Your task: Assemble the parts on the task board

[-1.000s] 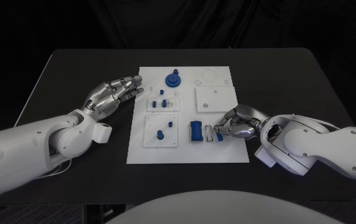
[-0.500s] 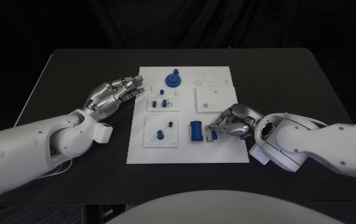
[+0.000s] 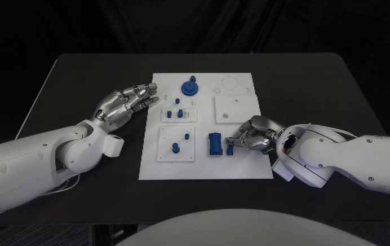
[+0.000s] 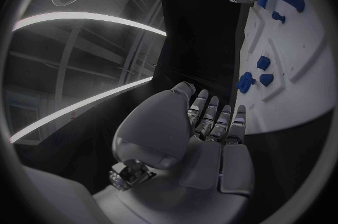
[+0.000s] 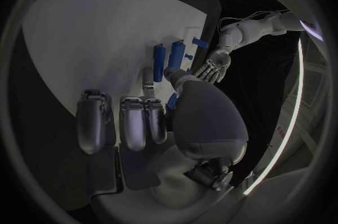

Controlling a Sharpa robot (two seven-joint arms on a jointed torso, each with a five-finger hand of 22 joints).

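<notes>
The task board [image 3: 205,167], a flat white plate, lies in the middle of the black table [image 3: 325,82]. The right hand [image 3: 253,137] rests at the board's right edge, near its front half. Its fingers are curled in around a small blue part [image 3: 230,148], which stands just right of a larger blue block [image 3: 215,143] seated in the board. In the right wrist view the thumb tip presses on a blue piece [image 5: 171,101] against the curled fingers [image 5: 132,122], so the hand pinches this part; the piece is mostly in view beside the thumb tip, a long narrow bar.

The left hand [image 3: 124,104] hovers off the board's left edge, beside its rear half, fingers extended side by side and slightly apart, holding nothing. The fingertips point toward the board; they do not touch it.

Other blue parts stand on the board: a round gear-like piece with a knob [image 3: 189,87] near the rear, two small pegs [image 3: 174,113] on a raised oblong plate, and two more pegs [image 3: 180,143] on a square plate [image 3: 177,156] nearer the front. A blank white square plate [image 3: 235,109] lies at right rear. The hands are silver metal with jointed segments; the arms are smooth white shells.
</notes>
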